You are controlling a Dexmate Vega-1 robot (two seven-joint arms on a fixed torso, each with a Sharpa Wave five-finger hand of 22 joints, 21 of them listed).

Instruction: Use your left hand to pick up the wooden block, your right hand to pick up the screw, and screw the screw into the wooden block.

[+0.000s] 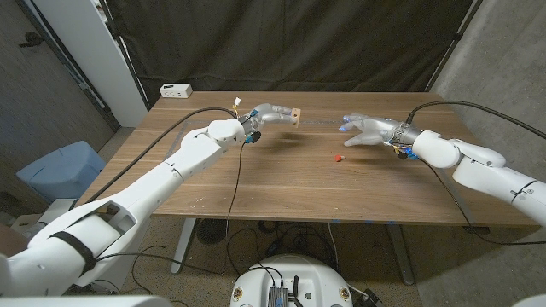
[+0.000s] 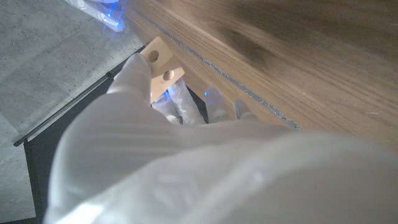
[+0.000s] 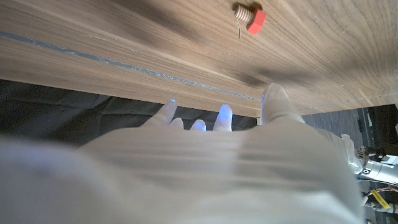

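the robot's white left hand [image 1: 271, 113] is up over the far side of the brown wooden table [image 1: 281, 192], gripping a small pale wooden block [image 1: 295, 113] between its fingertips. from the left wrist view the wooden block [image 2: 160, 65] shows two round holes in its face, and the left hand [image 2: 155, 134] has it pinched at the fingertips, held clear of the tabletop.

the white right hand [image 1: 367, 131] hangs above the table on the other side, fingers spread and holding nothing. just beside it, toward the middle of the table, lies the small red-headed screw [image 1: 338, 157], resting on the wood by itself and touched by neither hand. the right wrist view shows the screw [image 3: 250, 17] lying on its side, red head and pale wooden thread, with the right hand [image 3: 211, 152] apart from it, fingers loose and open.

block and screw are well apart. at the table's far left corner sits a small white box [image 1: 176, 89], and black cables [image 1: 235, 183] trail from both arms across the tabletop.
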